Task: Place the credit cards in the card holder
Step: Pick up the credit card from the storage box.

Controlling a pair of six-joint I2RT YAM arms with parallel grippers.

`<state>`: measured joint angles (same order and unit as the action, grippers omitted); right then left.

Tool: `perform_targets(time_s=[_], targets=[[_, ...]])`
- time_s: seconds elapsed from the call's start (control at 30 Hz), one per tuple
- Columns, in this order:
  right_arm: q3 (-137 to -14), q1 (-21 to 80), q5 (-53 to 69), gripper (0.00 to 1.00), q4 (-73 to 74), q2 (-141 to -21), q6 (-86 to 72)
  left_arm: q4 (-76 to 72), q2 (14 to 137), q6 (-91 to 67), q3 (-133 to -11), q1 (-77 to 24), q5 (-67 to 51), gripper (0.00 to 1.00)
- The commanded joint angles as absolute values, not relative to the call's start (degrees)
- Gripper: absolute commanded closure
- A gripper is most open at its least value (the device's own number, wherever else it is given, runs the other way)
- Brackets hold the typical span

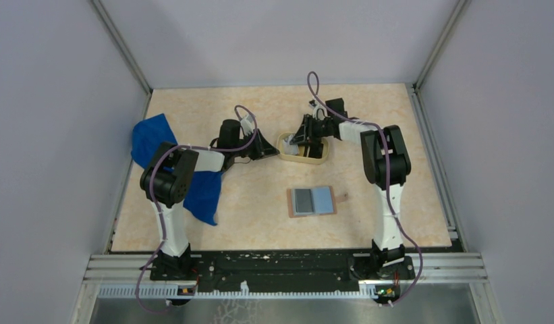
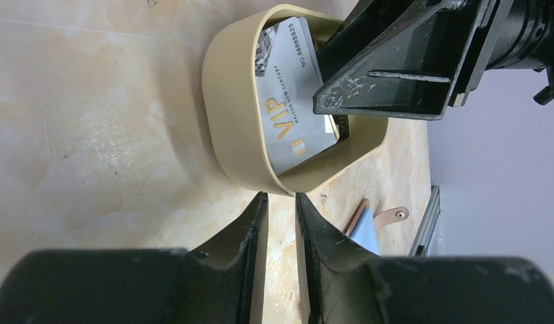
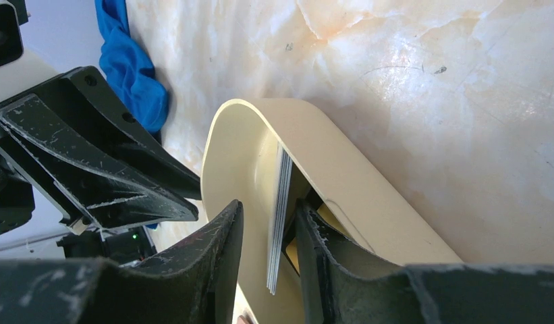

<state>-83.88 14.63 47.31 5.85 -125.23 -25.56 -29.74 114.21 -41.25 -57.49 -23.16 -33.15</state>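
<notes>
**Top external: cards in the tray, holder open and apart**

Nearest the arm bases, the holder (image 1: 312, 201) lies opened flat on the bench (image 1: 247, 216), grey-blue face up, well apart from the tray (image 1: 314, 160). Farther on, the left gripper (image 2: 281, 197) sits just outside the tray wall, all but clenched on nothing. The right gripper (image 3: 268, 204) reaches into the tray. Its fingers straddle the cards (image 3: 277, 223), which stand on edge against the wall. A gap shows beside one finger, so I judge it released, not yet pinching. The cloth (image 1: 149, 138) lies at the far left.

Risks: closing on so thin an edge could take one card and drop the other, or knock the leaning stack flat, where it would be harder to lift. A card catching the rim could drag the tray. The grippers are near each other and could collide.

The white card (image 2: 291, 88) shows its face; a black one also shows, to the right of it in the tray. The holder's slots cannot be made out.
</notes>
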Motion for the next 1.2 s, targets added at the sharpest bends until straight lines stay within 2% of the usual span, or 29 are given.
perform_targets(time_s=[0.0, 0.2, 0.3, 0.57, 0.6, 0.83, 1.0, 1.07, 1.17], targets=[[-84.4, 14.9, 48.4, 0.65, 4.5, -122.4, -24.8, -32.0, 112.2, -40.3, -57.0, -23.6, -33.4, 0.73], [-86.6, 17.3, 46.8, 0.62, 7.4, -124.5, -22.3, -32.1, 112.2, -40.3, -57.0, -23.5, -33.5, 0.73], [-87.6, 18.5, 44.7, 0.65, 8.7, -125.3, -21.6, -32.2, 112.2, -40.3, -57.0, -23.6, -33.6, 0.74], [-88.4, 19.0, 42.9, 0.98, 9.8, -125.0, -21.8, -32.4, 112.1, -40.3, -56.8, -23.6, -33.6, 0.74], [-88.3, 18.9, 43.3, 1.0, 9.6, -124.7, -22.2, -32.4, 112.1, -40.3, -56.7, -23.6, -33.6, 0.74], [-86.8, 17.7, 46.9, 1.0, 6.8, -122.3, -24.8, -32.9, 111.7, -40.4, -56.3, -23.5, -33.5, 0.74], [-86.5, 17.3, 48.0, 0.82, 6.3, -123.1, -25.1, -33.0, 111.6, -40.5, -56.1, -23.5, -33.4, 0.74], [-86.5, 17.2, 48.4, 0.78, 6.2, -123.6, -25.4, -33.1, 111.5, -40.4, -56.1, -23.5, -33.4, 0.74], [-86.6, 17.0, 48.7, 0.76, 6.1, -123.8, -25.6, -33.2, 111.5, -40.5, -56.0, -23.5, -33.4, 0.74]])
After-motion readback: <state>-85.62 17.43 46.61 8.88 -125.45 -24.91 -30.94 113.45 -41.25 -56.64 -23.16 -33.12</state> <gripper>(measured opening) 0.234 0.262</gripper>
